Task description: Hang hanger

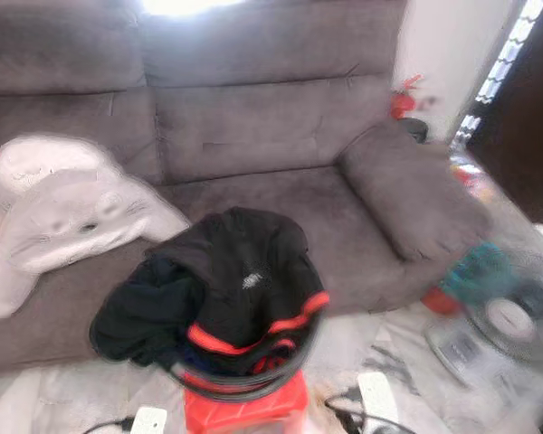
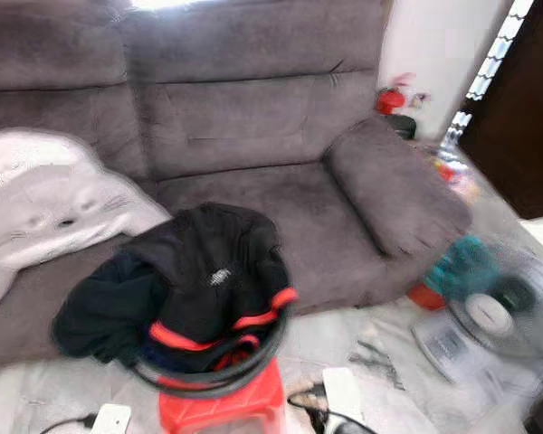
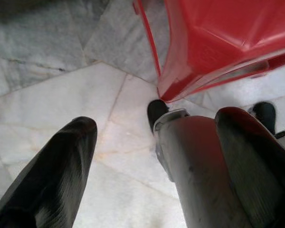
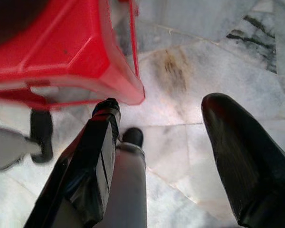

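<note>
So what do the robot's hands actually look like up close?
Each ends in two long black fingers, glossy and rounded at the tips, with a wide gap between them. The left gripper shows faint ribbing on one finger; the right gripper has a flatter, angular finger.

**Grey couch, marble floor, bit of a cluttered corner**

Big grey fabric sofa (image 1: pixel 281 172) takes up most of the room, with a white cat-face cushion (image 1: pixel 68 217) on its left side. Bright light blows out just above the backrest. Floor is pale marble tile (image 3: pixel 61 71) with grey veins and a brownish stain (image 4: pixel 173 71). A red plastic stool (image 1: pixel 246 411) stands in front of the sofa. To the right there's a floor fan (image 1: pixel 516 312), a white wall (image 1: pixel 443 45) and a dark doorway (image 1: pixel 529 136).
</note>
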You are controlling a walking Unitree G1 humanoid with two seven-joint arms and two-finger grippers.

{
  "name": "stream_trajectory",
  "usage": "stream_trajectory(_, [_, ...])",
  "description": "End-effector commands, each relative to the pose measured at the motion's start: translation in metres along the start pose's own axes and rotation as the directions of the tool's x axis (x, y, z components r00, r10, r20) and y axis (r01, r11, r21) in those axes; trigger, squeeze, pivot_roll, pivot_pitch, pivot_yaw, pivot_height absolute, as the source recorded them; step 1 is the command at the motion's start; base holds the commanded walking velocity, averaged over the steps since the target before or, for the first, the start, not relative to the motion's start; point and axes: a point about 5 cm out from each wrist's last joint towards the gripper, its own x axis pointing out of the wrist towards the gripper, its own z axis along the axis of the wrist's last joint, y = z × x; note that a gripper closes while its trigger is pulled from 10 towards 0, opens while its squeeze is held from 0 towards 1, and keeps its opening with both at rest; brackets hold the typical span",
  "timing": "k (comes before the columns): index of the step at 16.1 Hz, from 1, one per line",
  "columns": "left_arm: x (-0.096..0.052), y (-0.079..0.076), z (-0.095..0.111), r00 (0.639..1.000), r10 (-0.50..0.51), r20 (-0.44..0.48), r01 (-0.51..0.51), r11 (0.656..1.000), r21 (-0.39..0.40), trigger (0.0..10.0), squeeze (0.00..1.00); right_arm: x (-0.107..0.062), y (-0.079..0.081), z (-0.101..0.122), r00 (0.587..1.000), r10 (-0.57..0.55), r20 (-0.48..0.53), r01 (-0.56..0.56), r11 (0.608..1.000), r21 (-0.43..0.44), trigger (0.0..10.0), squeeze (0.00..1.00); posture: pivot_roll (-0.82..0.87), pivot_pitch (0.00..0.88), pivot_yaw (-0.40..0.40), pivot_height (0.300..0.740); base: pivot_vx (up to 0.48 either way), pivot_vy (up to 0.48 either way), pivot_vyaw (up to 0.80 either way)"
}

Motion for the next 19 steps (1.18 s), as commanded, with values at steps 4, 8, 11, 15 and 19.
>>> stream_trajectory(4, [-0.0033,-0.0009,-0.0151,0.998,-0.007,-0.057,0.008,1.0,0.013,10.0,0.0,0.0007,0.0012,0.0043,1.0,0.004,0.008,-0.004,1.0,-0.011,10.0,0.0,-0.05,0.031,-0.072,0.74,0.0,0.0,0.8])
stream_trajectory(8, [-0.0034,-0.0007,-0.015,0.998,-0.008,-0.055,0.009,1.0,0.013,10.0,0.0,0.0008,0.0013,0.0032,1.0,-0.001,0.001,0.001,1.0,0.01,10.0,0.0,-0.05,0.037,-0.071,0.74,0.0,0.0,0.0])
stream_trajectory(11, [-0.0034,-0.0012,-0.0151,0.998,-0.013,-0.056,0.014,1.0,0.014,10.0,0.0,0.0008,0.0012,0.0029,1.0,-0.003,-0.003,0.003,1.0,0.011,10.0,0.0,-0.05,0.037,-0.071,0.74,0.0,0.0,0.0])
stream_trajectory(15, [-0.0031,-0.0011,-0.014,0.999,-0.014,-0.052,0.014,1.0,0.009,10.0,0.0,0.0008,0.0013,0.0024,1.0,-0.004,-0.005,0.004,1.0,0.012,10.0,0.0,-0.05,0.034,-0.07,0.74,-0.123,0.0,0.0])
stream_trajectory(19, [-0.0029,-0.0011,-0.0133,0.999,-0.014,-0.051,0.014,1.0,0.01,10.0,0.0,0.0008,0.0013,0.0025,1.0,-0.005,-0.004,0.005,1.0,0.012,10.0,0.0,-0.05,0.034,-0.07,0.74,-0.246,0.0,0.0])
